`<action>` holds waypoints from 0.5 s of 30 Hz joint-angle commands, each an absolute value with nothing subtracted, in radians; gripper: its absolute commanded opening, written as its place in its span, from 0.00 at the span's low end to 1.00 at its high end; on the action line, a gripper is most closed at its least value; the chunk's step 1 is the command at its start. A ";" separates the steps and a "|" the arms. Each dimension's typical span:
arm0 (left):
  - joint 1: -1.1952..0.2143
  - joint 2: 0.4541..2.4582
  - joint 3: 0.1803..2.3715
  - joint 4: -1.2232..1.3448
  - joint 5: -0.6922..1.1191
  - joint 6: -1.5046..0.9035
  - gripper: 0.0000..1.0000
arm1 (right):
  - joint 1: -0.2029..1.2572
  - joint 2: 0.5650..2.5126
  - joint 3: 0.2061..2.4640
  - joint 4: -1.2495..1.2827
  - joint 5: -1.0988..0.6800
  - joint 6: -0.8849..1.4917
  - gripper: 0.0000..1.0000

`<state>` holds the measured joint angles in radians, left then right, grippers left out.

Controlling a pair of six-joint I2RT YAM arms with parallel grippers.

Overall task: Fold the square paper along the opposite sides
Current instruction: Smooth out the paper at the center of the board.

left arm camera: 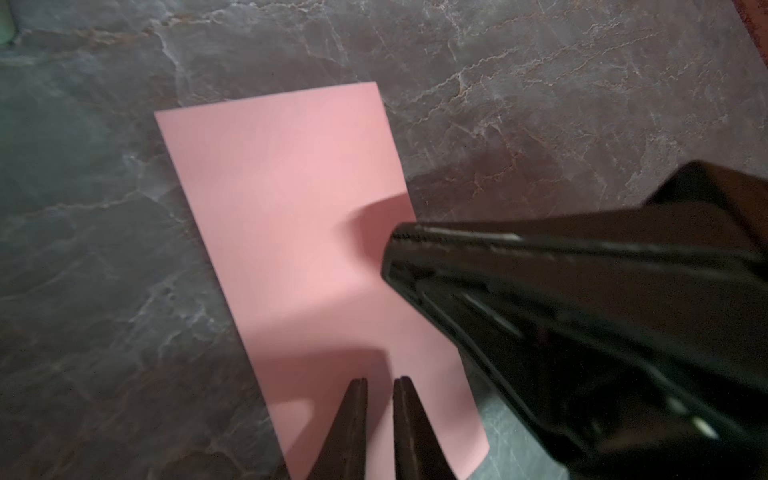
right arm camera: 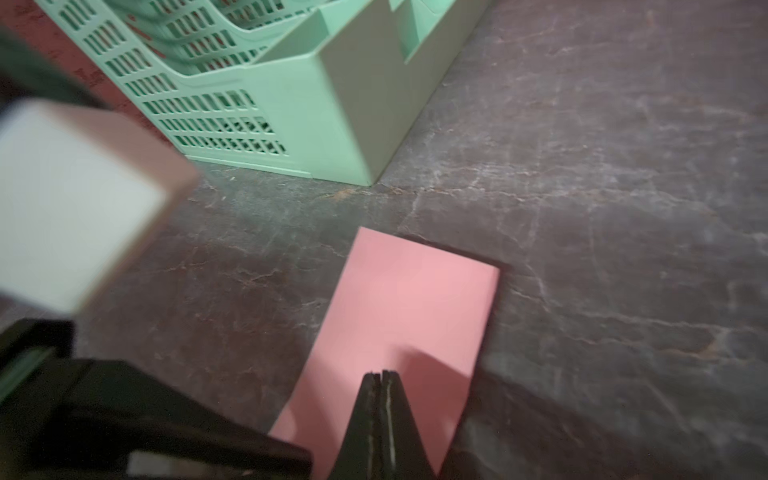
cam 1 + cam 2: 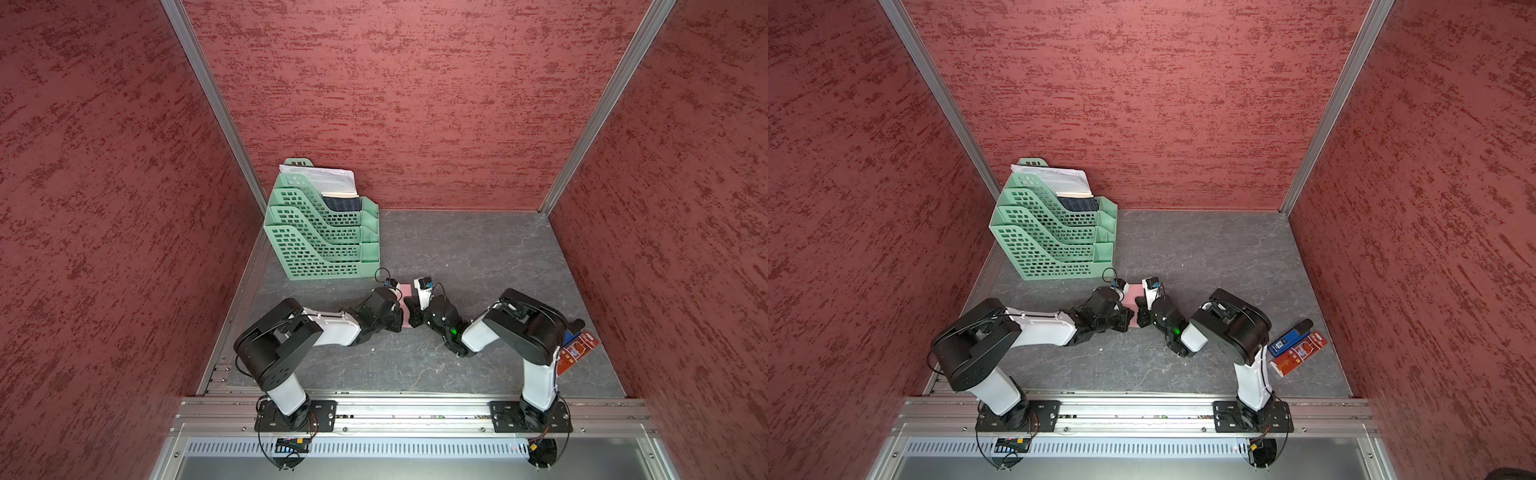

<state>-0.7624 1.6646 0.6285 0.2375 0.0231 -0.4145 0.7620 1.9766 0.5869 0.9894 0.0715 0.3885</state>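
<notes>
I see one square paper (image 1: 291, 232), a narrow pink rectangle lying flat mid-worktop (image 3: 478, 257), just in front of the one green tray (image 3: 320, 245) in the far-left corner. Two grippers over it: left gripper (image 1: 380, 380) has a narrow slit between its jaws with nothing in it, right gripper (image 2: 381, 374) has its jaws pressed together. Can't tell if either tip touches the paper. By the right edge: one orange packet (image 3: 1298, 353), one blue packet (image 3: 1285, 338).

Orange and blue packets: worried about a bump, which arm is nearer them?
Right. The right arm has its elbow right beside the packets; the left arm stands at the opposite side, well away.
</notes>
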 commanded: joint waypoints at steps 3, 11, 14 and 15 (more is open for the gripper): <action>-0.759 1.717 0.589 0.129 0.054 -0.419 0.17 | 0.716 2.034 0.626 0.891 0.089 0.462 0.00; -0.755 1.722 0.585 0.130 0.064 -0.424 0.16 | 0.705 2.005 0.672 0.756 0.136 0.482 0.00; -0.754 1.715 0.581 0.132 0.066 -0.424 0.16 | 0.695 1.971 0.708 0.663 0.159 0.485 0.00; -0.753 1.714 0.578 0.132 0.065 -0.424 0.16 | 0.692 1.958 0.716 0.650 0.151 0.482 0.00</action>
<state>-0.7555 1.6764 0.6258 0.2661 0.0444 -0.4149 0.7185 1.9881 0.6956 0.8150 0.0933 0.4721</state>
